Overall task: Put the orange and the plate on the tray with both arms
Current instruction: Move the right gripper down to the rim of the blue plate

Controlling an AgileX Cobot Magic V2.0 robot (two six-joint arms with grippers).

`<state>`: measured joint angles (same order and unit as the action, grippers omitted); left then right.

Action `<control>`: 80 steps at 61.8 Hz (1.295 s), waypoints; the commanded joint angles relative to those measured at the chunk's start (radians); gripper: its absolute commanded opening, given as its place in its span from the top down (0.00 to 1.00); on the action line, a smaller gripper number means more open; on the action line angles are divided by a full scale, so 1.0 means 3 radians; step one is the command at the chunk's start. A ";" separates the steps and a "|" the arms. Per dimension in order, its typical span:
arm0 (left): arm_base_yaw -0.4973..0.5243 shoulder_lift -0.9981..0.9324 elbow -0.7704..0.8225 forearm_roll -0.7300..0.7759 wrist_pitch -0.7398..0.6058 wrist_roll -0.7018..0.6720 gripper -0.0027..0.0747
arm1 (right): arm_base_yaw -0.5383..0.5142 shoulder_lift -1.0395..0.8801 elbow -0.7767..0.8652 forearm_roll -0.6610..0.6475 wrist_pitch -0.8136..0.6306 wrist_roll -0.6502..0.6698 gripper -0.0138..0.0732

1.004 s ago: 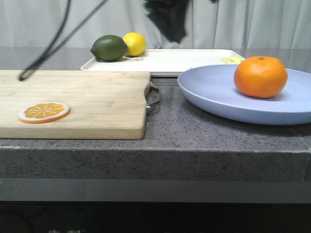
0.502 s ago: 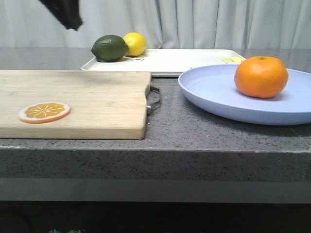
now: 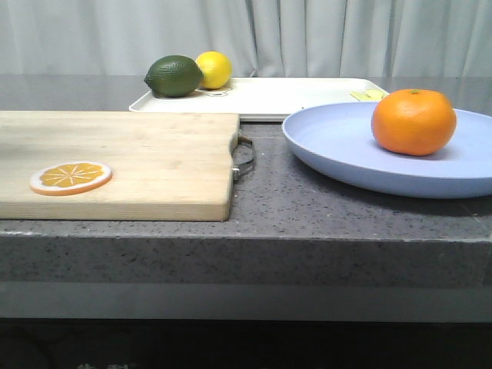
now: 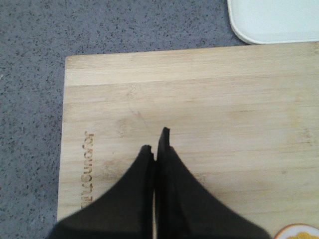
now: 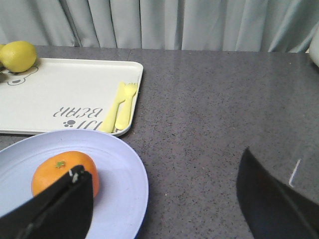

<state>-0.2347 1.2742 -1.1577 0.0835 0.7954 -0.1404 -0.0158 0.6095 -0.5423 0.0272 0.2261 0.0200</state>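
The orange (image 3: 413, 121) sits on the lavender-blue plate (image 3: 346, 146) at the right of the counter; both also show in the right wrist view, orange (image 5: 60, 169) on plate (image 5: 119, 179). The cream-white tray (image 3: 284, 96) lies behind them, and shows in the right wrist view (image 5: 60, 94). My right gripper (image 5: 164, 174) is open and empty, above the plate's edge beside the orange. My left gripper (image 4: 156, 142) is shut and empty above the wooden cutting board (image 4: 224, 109). Neither gripper shows in the front view.
A green avocado (image 3: 173, 75) and a yellow lemon (image 3: 213, 69) sit at the tray's left end. An orange slice (image 3: 71, 177) lies on the cutting board (image 3: 138, 161). A yellow fork and knife print (image 5: 119, 107) marks the tray. A curtain hangs behind.
A dark arm that crossed the top of the front view moved left and has left that view. The orange, plate and tray have not moved.
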 commanded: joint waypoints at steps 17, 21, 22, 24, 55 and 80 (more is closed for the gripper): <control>0.0011 -0.1751 0.1397 0.0008 -0.0978 -0.0052 0.99 | -0.0013 0.0022 -0.0120 -0.0021 -0.0295 -0.0005 0.15; 0.0011 -0.2003 0.1577 0.0008 -0.0978 -0.0052 0.99 | -0.0013 0.0022 -0.0120 -0.0021 -0.0295 -0.0005 0.15; 0.0011 -0.2059 0.1614 0.0008 -0.0970 -0.0052 0.99 | -0.0013 0.0022 -0.0120 -0.0021 -0.0295 -0.0005 0.15; 0.0011 -0.2193 0.1704 0.0008 -0.0964 -0.0052 0.99 | -0.0013 0.0022 -0.0120 -0.0021 -0.0299 -0.0005 0.15; 0.0011 -0.3797 0.2322 -0.0022 -0.1043 -0.0052 0.99 | -0.0013 0.0022 -0.0120 -0.0021 -0.0205 -0.0005 0.15; 0.0011 -0.3821 0.2322 -0.0022 -0.1031 -0.0052 0.99 | -0.0013 0.0993 -0.0789 0.0031 0.0845 -0.0005 0.34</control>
<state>-0.2347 0.1167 -0.4369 0.0815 0.5715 -0.1474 -0.0158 0.8312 -0.7013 0.0272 0.4672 0.0200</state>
